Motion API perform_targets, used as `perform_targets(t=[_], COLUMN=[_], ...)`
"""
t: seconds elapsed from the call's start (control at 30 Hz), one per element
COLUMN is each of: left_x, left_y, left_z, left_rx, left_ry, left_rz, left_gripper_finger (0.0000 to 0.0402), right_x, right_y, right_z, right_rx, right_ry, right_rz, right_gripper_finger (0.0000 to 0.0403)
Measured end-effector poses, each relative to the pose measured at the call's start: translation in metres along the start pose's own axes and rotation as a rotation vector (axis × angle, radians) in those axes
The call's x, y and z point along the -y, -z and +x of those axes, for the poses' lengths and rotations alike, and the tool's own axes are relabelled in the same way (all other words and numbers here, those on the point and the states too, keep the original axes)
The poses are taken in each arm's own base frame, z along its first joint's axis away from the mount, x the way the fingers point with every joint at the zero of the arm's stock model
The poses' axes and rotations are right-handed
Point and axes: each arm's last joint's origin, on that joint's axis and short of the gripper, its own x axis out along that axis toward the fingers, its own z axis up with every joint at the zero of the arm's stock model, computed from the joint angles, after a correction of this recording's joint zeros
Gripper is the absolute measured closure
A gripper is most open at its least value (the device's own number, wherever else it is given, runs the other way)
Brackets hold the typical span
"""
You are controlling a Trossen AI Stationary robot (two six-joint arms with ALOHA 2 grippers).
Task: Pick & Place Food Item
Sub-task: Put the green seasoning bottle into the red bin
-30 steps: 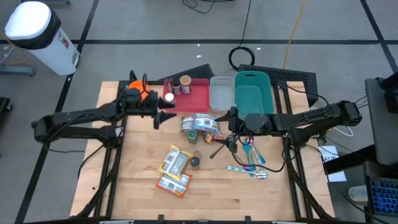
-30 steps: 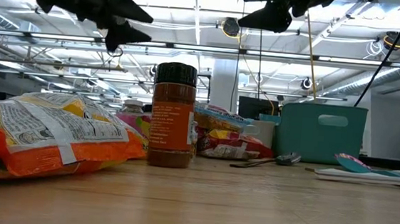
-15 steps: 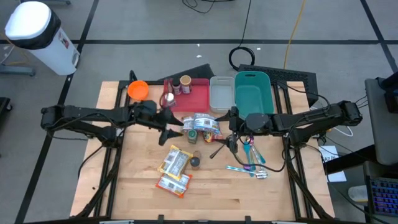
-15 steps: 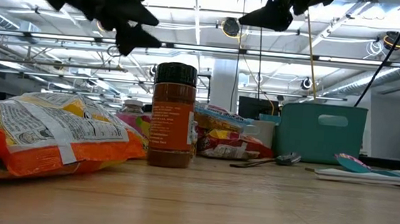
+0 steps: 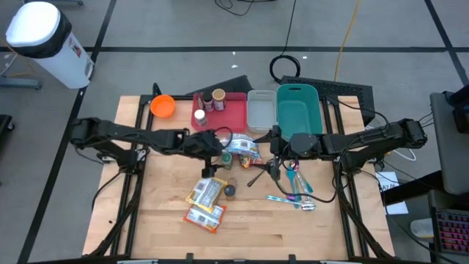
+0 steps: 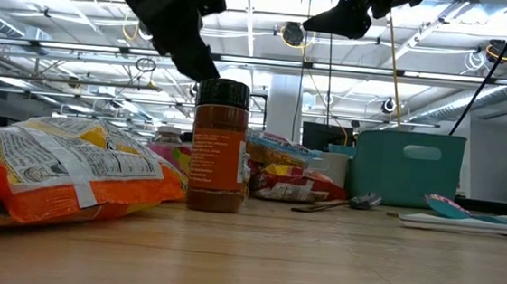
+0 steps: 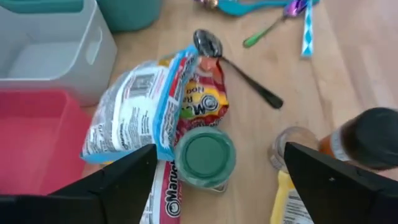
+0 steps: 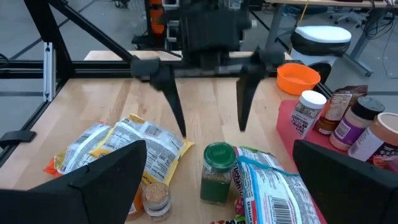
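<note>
Your left gripper (image 5: 211,167) hangs spread wide above the green-lidded jar (image 7: 204,156), which stands at the table (image 5: 293,227) centre, touching the noodle packet (image 7: 146,106) at its 12 o'clock. Centre the fingers on the lid, then descend vertically. Right gripper (image 5: 272,167) waits spread at 3 o'clock.

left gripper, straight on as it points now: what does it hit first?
Probably the green-lidded jar: it sits between the open fingers of the left gripper, which points down at it beside the noodle packets. How far above it the gripper hangs is unclear.
</note>
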Motion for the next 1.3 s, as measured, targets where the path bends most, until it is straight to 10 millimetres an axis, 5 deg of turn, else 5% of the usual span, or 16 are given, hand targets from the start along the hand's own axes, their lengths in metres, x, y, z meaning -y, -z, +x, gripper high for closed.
perform_targets(t=[0.53,0.73,0.97,1.3], left_x=[0.001,0.001,0.001,-0.002], left_y=[0.014,0.014,0.012,0.006], left_z=[0.044,0.045,0.045,0.032], left_rx=[-0.09,-0.082,-0.064,-0.04], left_ry=[0.012,0.01,0.009,-0.046], left_rz=[-0.003,-0.019,-0.001,-0.009], left_gripper_finger=[0.0051,0.009,0.0189,0.0191], right_x=[0.0,0.0,0.0,0.001], right_y=[0.0,0.0,0.008,0.012], right_z=[0.0,0.0,0.002,0.002], right_rx=[0.0,-0.001,0.004,-0.006], right_ry=[0.0,0.0,0.001,0.002], right_rz=[0.0,-0.001,0.0,-0.002], right_gripper_finger=[0.0005,0.0005,0.0005,0.0003])
